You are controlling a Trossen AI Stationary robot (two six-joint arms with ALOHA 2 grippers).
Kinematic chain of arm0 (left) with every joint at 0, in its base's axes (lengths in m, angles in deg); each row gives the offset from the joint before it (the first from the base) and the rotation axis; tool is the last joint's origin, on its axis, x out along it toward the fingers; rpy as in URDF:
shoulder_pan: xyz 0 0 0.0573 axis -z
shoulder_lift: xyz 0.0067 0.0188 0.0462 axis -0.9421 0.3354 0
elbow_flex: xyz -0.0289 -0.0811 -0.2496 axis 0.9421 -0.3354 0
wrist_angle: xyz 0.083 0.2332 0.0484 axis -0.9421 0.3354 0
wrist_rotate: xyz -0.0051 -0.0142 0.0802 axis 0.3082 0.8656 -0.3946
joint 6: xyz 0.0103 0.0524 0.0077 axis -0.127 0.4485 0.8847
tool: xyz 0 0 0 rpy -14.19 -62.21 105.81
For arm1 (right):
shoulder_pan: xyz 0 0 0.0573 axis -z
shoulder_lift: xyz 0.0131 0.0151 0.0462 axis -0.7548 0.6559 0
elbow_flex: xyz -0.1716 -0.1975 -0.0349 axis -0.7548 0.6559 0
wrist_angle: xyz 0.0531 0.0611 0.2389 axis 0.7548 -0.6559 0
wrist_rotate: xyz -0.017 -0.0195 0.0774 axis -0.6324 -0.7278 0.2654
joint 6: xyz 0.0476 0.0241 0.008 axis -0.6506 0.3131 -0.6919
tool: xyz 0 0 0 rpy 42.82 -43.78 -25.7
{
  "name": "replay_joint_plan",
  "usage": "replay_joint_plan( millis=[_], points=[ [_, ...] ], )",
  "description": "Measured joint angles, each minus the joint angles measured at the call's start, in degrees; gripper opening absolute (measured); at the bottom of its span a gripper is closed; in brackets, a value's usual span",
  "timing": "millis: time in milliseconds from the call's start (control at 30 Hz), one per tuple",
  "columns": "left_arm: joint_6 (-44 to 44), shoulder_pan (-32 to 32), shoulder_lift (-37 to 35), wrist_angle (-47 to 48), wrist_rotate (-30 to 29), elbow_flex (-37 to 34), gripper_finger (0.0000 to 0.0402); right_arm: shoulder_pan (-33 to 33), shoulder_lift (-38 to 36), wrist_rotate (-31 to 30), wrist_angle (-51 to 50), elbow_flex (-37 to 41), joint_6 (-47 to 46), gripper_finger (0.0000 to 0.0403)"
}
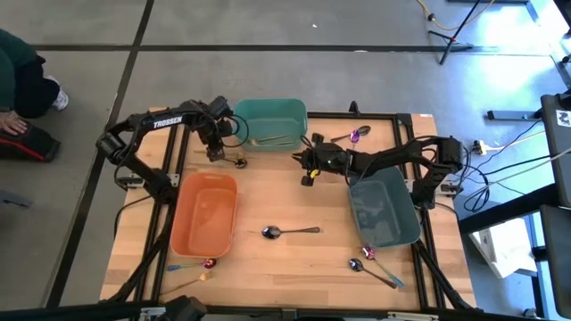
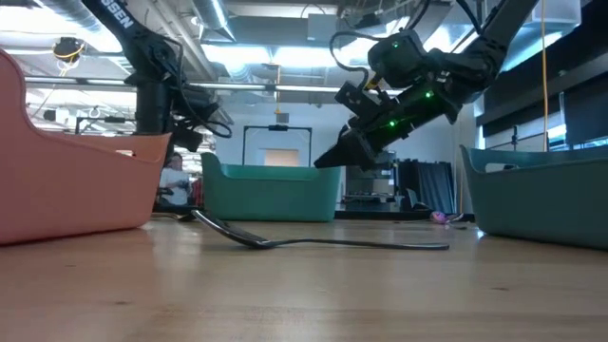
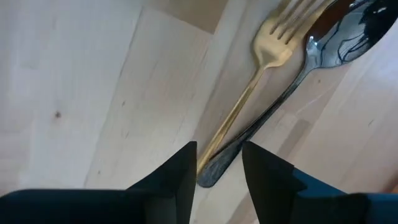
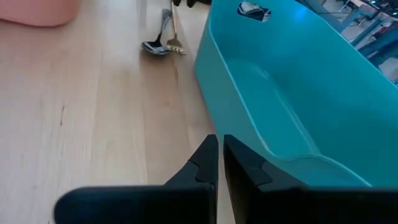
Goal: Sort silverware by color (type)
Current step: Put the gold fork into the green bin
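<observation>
1. From above, the wooden surface (image 1: 294, 267) carries three bins: a teal bin (image 1: 270, 120) at the far middle, an orange bin (image 1: 205, 212) at the left and a grey-blue bin (image 1: 384, 208) at the right. The left tool (image 1: 215, 153) hangs just left of the teal bin, over a gold fork (image 1: 234, 160) and a dark spoon (image 1: 241, 163) lying together. The right tool (image 1: 308, 176) hovers near the middle, between the teal and grey-blue bins. A dark spoon (image 1: 290, 232) lies alone in the middle; a purple spoon (image 1: 355, 135) lies at the far right, more silverware sits near the front right (image 1: 370, 266) and front left (image 1: 192, 265).

2. At surface level, the lone dark spoon (image 2: 313, 241) lies across the foreground. The orange bin (image 2: 76, 185) rises at the left, the teal bin (image 2: 271, 193) stands behind, the grey-blue bin (image 2: 541, 195) at the right. The right tool (image 2: 328, 161) points down-left, well above the wood, holding nothing.

3. On the left wrist, the fingers (image 3: 183, 180) stand apart, straddling the handle ends of the gold fork (image 3: 249, 93) and dark spoon (image 3: 292, 81), not yet clamped on either.

4. On the right wrist, the fingers (image 4: 205, 165) are pressed together, empty, beside the teal bin wall (image 4: 249, 106). The fork-and-spoon pair (image 4: 163, 43) lies farther off.
</observation>
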Motion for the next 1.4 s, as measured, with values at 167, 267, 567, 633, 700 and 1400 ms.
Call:
replay_joint_plan(
  millis=[167,267,567,633,700,1400],
  points=[
    [1.03,-0.05,0.02,-1.06,1.60,-3.09,0.0125,0.00,0.00,0.58,-0.81,0.00,-0.13,0.0019],
    [1.82,-0.13,0.01,-3.78,1.51,-4.53,0.0125,0.00,0.00,2.60,-0.42,0.00,-0.18,0.0019],
    [3.53,-0.11,0.11,-11.11,2.32,-7.28,0.0125,0.00,-0.09,4.08,-0.14,-0.02,-0.37,0.0019],
    [3.57,-0.11,0.11,-11.74,2.99,-7.32,0.0125,0.00,-0.09,4.09,-0.12,0.00,-0.51,0.0019],
    [4.46,-0.11,0.11,-11.85,3.29,-7.32,0.0125,0.00,-0.09,4.09,-0.12,0.00,-0.51,0.0019],
    [4.95,-0.38,5.29,-13.68,1.98,-6.38,0.0089,0.02,-0.09,4.13,-0.17,-0.02,-0.69,0.0019]
  ],
)
